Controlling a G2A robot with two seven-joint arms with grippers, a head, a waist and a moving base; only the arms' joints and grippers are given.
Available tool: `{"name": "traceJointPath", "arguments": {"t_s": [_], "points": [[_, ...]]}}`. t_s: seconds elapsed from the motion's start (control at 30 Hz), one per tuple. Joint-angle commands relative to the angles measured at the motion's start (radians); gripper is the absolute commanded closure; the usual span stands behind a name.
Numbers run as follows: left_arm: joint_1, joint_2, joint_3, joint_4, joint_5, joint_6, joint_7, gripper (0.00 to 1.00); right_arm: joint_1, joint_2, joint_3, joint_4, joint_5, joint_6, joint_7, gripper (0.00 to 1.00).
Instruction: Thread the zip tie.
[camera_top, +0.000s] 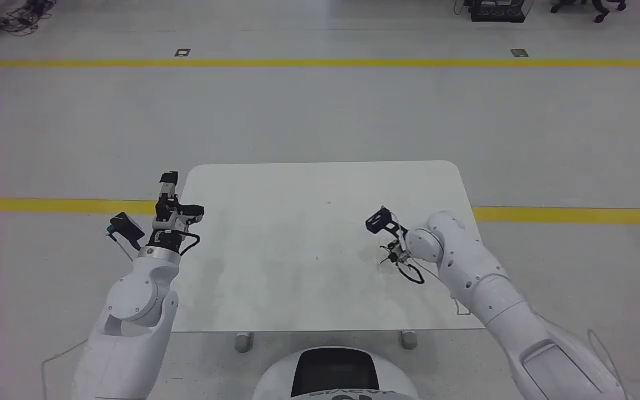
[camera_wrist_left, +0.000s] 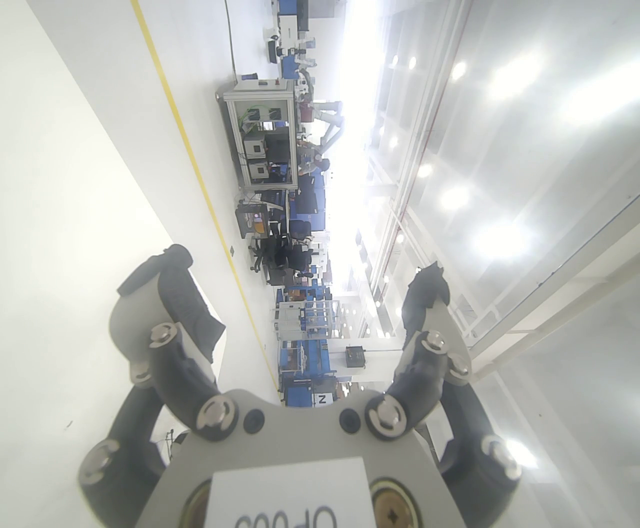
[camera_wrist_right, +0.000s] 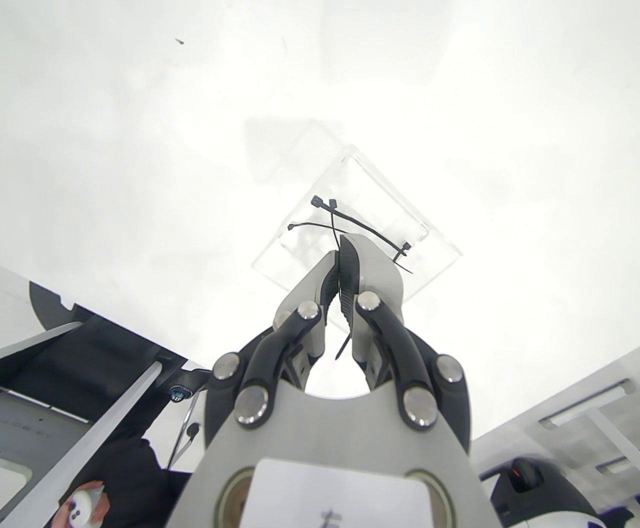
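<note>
Right wrist view: your right gripper (camera_wrist_right: 342, 247) is pinching a black zip tie (camera_wrist_right: 344, 345).
Right wrist view, closer: a white label (camera_wrist_right: 330, 492) with dark print sits on the gripper's base, cut off by the edge. The pads are pressed together on the thin tie, whose pointed tail hangs out behind them. The tips sit just above a clear tray (camera_wrist_right: 385, 195) where other black ties (camera_wrist_right: 372, 231) lie crossed. Left wrist view: your left gripper (camera_wrist_left: 300, 265) carries a like label (camera_wrist_left: 290, 487), and its fingers are spread wide in free air, facing the room. Top view: the right gripper hovers over the right half of the white table (camera_top: 300, 220), and the left one sits at the table's left edge, well apart from it.
</note>
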Motion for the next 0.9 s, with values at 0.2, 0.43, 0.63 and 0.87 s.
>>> {"name": "traceJointPath", "arguments": {"t_s": [0.2,0.43,0.63,0.87], "points": [[0.0,0.0,0.0,0.0,0.0,0.0,0.0,0.0,-0.007,0.006,0.017,-0.017,0.01,-0.009,0.012,1.0],[0.0,0.0,0.0,0.0,0.0,0.0,0.0,0.0,-0.005,0.012,0.031,-0.017,0.04,-0.039,0.056,1.0],[0.0,0.0,0.0,0.0,0.0,0.0,0.0,0.0,0.006,0.013,0.033,-0.003,0.06,-0.047,0.085,1.0],[0.0,0.0,0.0,0.0,0.0,0.0,0.0,0.0,0.011,0.014,0.034,-0.008,0.072,-0.053,0.084,1.0]]}}
